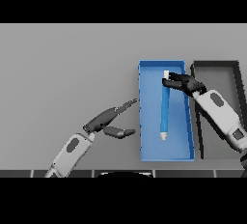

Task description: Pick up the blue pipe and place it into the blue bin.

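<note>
Your right hand [183, 82] curls around the top end of the blue pipe [164, 107], which lies lengthwise in the blue bin [143, 121]. Release gently, then lift clear toward 3 o'clock. The left hand [112, 119] idles, fingers relaxed, over the desk [62, 73].

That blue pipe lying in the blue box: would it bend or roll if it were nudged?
The blue pipe looks dead straight, so probably stiff. Its round, slim shape suggests it might roll sideways, though the blue bin walls would stop it. The right hand is at its far end.
</note>
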Tool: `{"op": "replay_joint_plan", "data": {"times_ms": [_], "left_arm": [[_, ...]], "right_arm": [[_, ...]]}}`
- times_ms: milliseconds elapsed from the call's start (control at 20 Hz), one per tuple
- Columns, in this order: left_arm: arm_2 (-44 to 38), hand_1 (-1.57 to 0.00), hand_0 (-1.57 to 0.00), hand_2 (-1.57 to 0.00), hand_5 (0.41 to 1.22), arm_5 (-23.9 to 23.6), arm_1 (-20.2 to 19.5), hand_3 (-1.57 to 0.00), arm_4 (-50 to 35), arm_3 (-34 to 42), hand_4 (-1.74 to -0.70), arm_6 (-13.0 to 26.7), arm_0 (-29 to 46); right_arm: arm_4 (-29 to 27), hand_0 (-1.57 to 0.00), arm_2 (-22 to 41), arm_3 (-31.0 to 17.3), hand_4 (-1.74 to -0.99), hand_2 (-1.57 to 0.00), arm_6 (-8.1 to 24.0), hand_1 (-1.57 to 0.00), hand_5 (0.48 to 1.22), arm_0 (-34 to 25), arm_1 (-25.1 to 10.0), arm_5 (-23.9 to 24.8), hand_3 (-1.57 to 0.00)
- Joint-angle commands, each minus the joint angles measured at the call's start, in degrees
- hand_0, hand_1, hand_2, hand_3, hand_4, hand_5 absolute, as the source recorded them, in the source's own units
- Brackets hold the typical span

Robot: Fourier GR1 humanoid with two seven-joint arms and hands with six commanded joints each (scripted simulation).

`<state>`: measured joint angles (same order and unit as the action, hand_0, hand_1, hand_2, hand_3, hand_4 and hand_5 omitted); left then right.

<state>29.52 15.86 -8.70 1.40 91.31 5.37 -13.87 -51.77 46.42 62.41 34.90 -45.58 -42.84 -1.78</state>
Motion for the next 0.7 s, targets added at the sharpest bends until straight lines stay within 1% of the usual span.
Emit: {"op": "replay_joint_plan", "data": {"times_ms": [0,50,100,150,200,250,350,450,550,650], "left_arm": [[-0.2,0.00,0.00,0.00,0.480,-0.1,-0.4,0.00,-0.2,0.6,-0.88,-0.1,0.1],[-0.1,0.00,0.00,0.00,0.478,-0.1,-0.2,0.00,-0.1,0.4,-0.88,0.6,-0.1],[-0.1,0.00,0.00,0.00,0.476,-0.3,-0.4,0.00,0.0,0.7,-0.88,0.1,0.5],[0.5,0.00,0.00,0.00,0.474,-0.6,0.4,0.00,0.6,0.2,-0.88,0.4,0.4],[0.2,0.00,0.00,0.00,0.474,-0.5,0.0,0.00,0.5,0.3,-0.88,0.5,0.4],[0.3,0.00,0.00,0.00,0.473,-0.5,0.0,0.00,0.4,0.8,-0.88,0.2,0.5],[0.1,0.00,0.00,0.00,0.476,-0.6,-0.1,0.00,0.4,0.6,-0.88,0.5,0.2],[0.1,0.00,0.00,0.00,0.478,-0.5,0.0,0.00,0.3,0.5,-0.89,0.5,0.3],[0.1,0.00,0.00,0.00,0.480,-0.6,0.9,0.00,0.3,-0.3,-0.89,2.0,-0.8],[-0.2,0.00,0.00,0.00,0.480,-0.8,1.0,0.00,0.3,-0.7,-0.89,1.7,-1.5]], "right_arm": [[0.6,-0.07,0.3,-0.3,-1.131,-0.06,-0.5,-0.07,0.829,-0.2,0.3,-0.2,-0.04],[1.1,-0.19,0.4,-1.2,-1.131,-0.05,-1.4,-0.09,0.809,-0.1,0.5,-0.7,-0.03],[1.0,-0.38,0.4,-1.0,-1.144,-0.08,-1.2,-0.18,0.792,0.1,0.3,-0.3,-0.03],[0.9,-0.30,0.3,-0.8,-1.152,-0.07,-1.2,-0.15,0.778,-0.1,0.5,0.0,-0.02],[0.8,-0.24,0.2,-1.1,-1.153,-0.05,-2.3,-0.12,0.777,0.2,0.6,-0.8,-0.02],[0.3,-0.19,0.0,-1.5,-1.156,-0.04,-2.3,-0.09,0.790,0.1,0.9,-1.7,-0.01],[-0.6,-0.12,-0.4,-1.4,-1.154,-0.03,-2.3,-0.06,0.809,0.5,1.3,-0.9,-0.01],[-0.3,-0.21,-0.5,-1.6,-1.152,-0.02,-2.7,-0.10,0.804,0.2,1.1,-1.2,0.00],[-0.5,-0.21,-0.6,-1.6,-1.152,-0.02,-2.5,-0.10,0.795,0.1,0.9,-1.2,0.00],[-0.1,-0.21,-0.1,-0.9,-1.152,-0.02,-2.2,-0.10,0.798,0.1,1.2,-1.3,0.00]]}}
